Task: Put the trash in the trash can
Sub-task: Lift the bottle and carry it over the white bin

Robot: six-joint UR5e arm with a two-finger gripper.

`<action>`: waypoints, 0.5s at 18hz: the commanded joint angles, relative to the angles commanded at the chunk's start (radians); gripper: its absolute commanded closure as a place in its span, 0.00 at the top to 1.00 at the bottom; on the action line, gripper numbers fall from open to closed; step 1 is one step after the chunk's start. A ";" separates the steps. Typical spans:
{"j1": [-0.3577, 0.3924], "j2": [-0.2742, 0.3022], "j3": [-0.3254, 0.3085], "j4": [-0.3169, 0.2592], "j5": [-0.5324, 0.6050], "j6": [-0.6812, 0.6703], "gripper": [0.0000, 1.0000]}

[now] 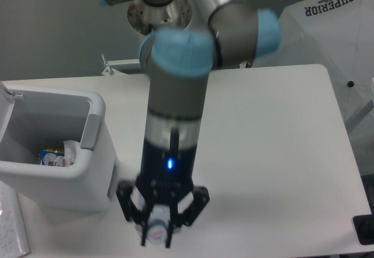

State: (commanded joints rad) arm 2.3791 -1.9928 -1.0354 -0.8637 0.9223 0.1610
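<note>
White table [280, 141]; gripper [158, 232] fingers clamp bottle [156, 231] cap-end. Carry step: next swing up-left over trash can [93, 103], release.

Clear bottle [156, 230], white cap toward the camera, mostly hidden, held at near centre above the worktop. White boxy trash can [87, 167], grey handle panel, upright at left, holding scraps.

The surface [280, 153] looks smooth, matt white. The trash can [87, 170] is slightly glossy white plastic with a grey panel. The black pincer [158, 234] looks matt, closed around a clear plastic bottle [156, 230].
</note>
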 joint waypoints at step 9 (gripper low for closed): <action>-0.020 0.031 -0.005 0.038 -0.161 -0.005 0.27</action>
State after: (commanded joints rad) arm 2.3593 -1.9620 -1.0400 -0.8253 0.7611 0.1565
